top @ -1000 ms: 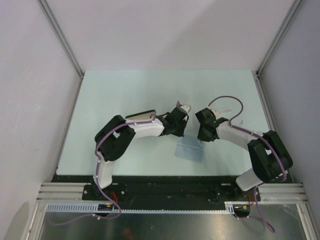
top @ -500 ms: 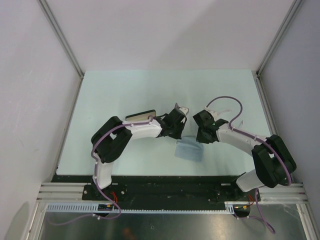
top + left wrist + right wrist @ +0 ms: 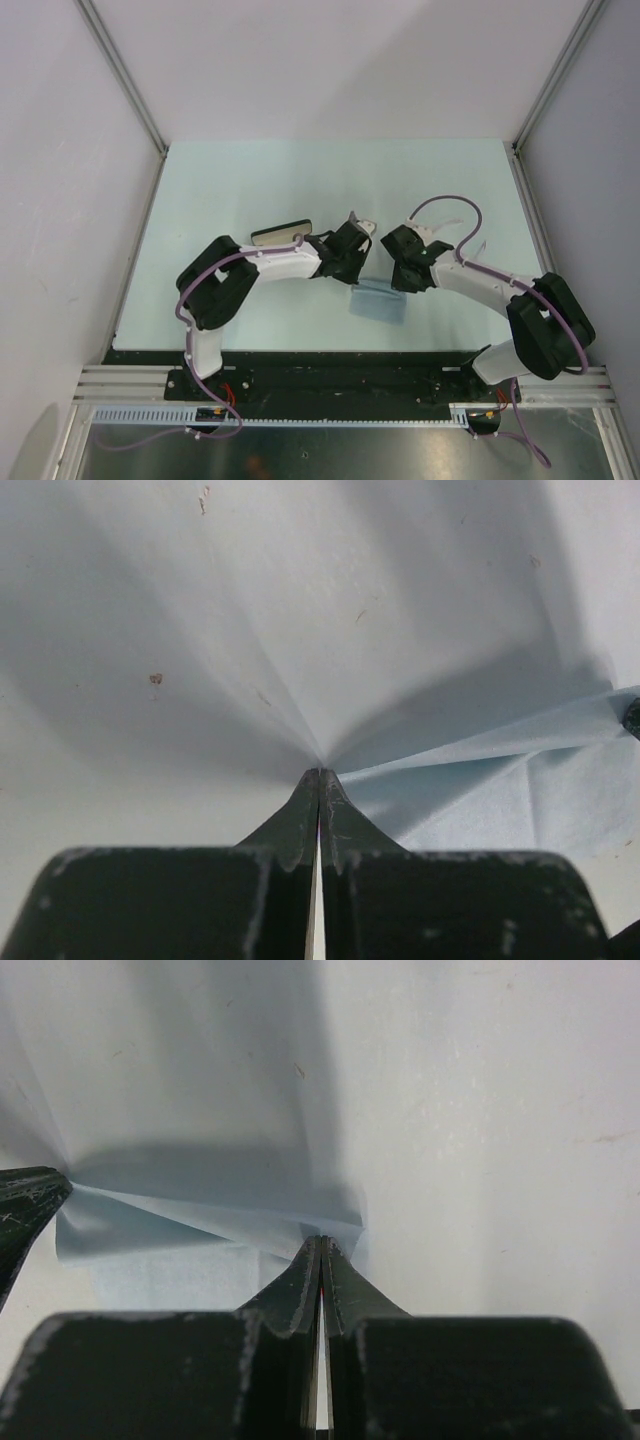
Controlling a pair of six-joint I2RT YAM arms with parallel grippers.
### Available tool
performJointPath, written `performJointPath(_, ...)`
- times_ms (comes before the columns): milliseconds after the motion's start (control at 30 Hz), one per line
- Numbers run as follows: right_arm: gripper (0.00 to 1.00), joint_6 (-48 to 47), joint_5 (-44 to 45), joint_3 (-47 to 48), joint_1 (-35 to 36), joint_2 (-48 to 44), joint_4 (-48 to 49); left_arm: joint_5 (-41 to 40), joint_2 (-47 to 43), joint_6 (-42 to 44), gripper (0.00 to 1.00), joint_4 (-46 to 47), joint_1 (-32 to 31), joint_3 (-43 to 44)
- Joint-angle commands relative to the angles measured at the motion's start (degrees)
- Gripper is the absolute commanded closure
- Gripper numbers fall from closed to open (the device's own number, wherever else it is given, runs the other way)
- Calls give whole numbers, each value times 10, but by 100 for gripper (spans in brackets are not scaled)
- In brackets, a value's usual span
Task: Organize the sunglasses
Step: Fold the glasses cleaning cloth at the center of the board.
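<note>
Pinching the cloth (image 3: 480, 790) at mid-worktop (image 3: 250, 190), the left gripper (image 3: 318, 772) and right gripper (image 3: 320, 1240) are both clamping tight on its edge. The sunglasses (image 3: 478, 244) are lying faintly visible near the right edge, beyond the right gripper.

A pale green table (image 3: 260, 180) is enclosed by white walls (image 3: 340, 60) at 9, 12 and 3 o'clock; a metal rail (image 3: 340, 382) is seen at 6 o'clock.

Cloth (image 3: 378, 302) pale blue — table (image 3: 250, 180) pale mint — left tool (image 3: 318, 772), right tool (image 3: 320, 1240) black.
</note>
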Motion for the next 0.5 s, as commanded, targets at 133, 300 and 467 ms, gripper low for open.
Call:
performJointPath(133, 97, 21, 19, 11, 7, -28, -37, 5, -31, 21, 100, -42, -17, -13)
performJointPath(300, 97, 25, 15, 12, 7, -35, -46, 5, -43, 21, 100, -42, -25, -7)
performJointPath(467, 97, 21, 6, 12, 7, -37, -51, 3, -58, 18, 100, -43, -28, -10)
